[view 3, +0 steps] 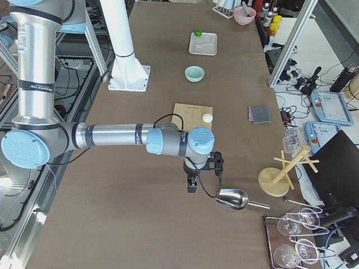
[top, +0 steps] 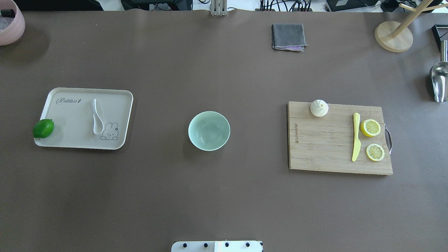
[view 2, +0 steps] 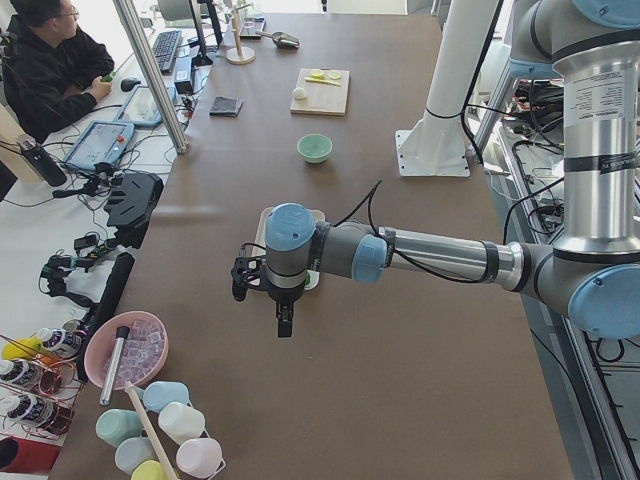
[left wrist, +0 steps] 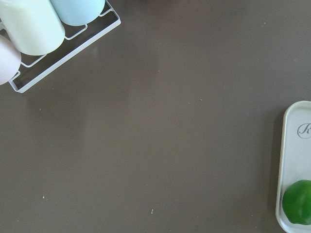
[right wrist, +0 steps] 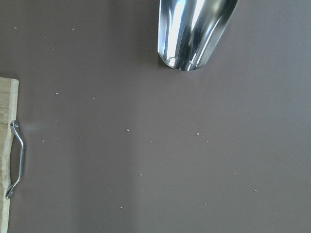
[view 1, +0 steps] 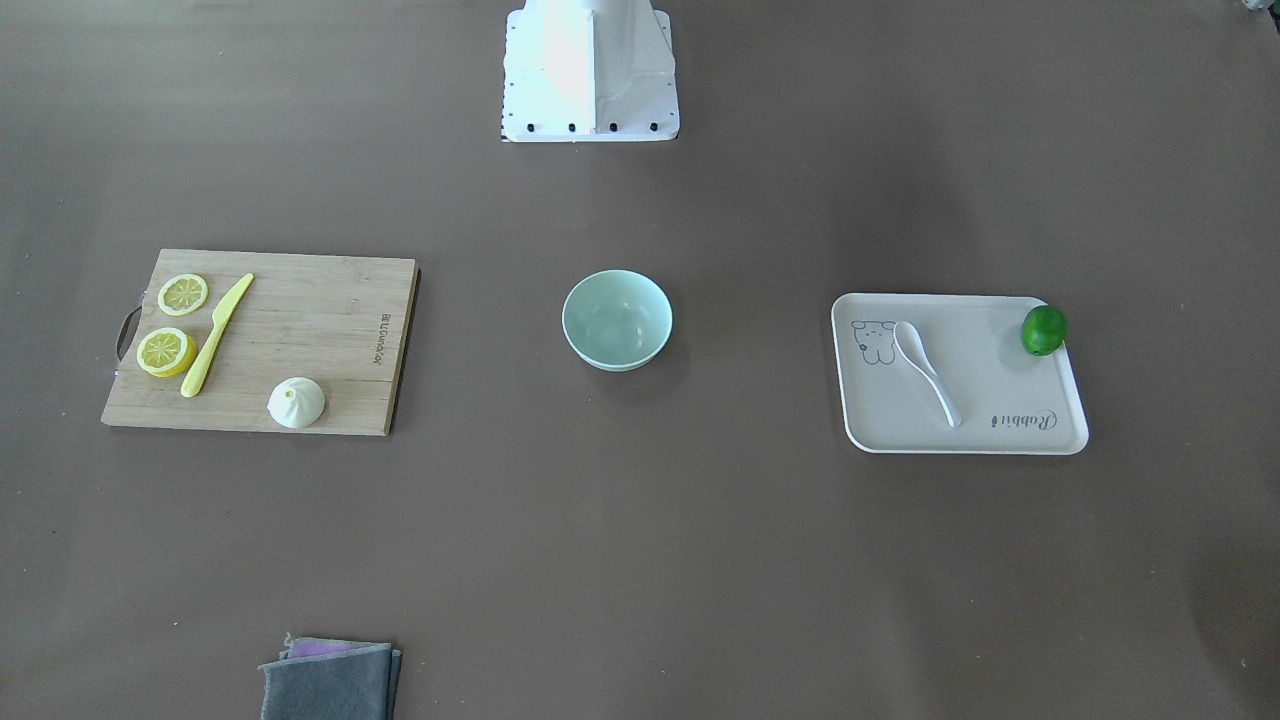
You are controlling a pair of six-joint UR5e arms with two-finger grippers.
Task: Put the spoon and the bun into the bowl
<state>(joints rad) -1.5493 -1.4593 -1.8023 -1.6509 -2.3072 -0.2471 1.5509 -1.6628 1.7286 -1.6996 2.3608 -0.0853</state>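
bowl (top: 209, 130): dead center of the overhead view, on bare table
spoon (top: 97, 117): lying on the tray (top: 70, 119), left side of frame, well apart from the bowl
bun (top: 319, 107): top edge of the cutting board (top: 325, 147), right side
left gripper (view 2: 283, 322): above the table, mid-frame in its side view, can't tell how the jaws stand
right gripper (view 3: 192, 184): above the table beside a metal scoop (view 3: 231, 198), jaws also impossible to tell

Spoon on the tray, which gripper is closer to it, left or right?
Left. The left gripper hangs just past the tray, off the end where the lime sits, near the spoon. The right gripper is far across, beyond the cutting board, by the metal scoop.
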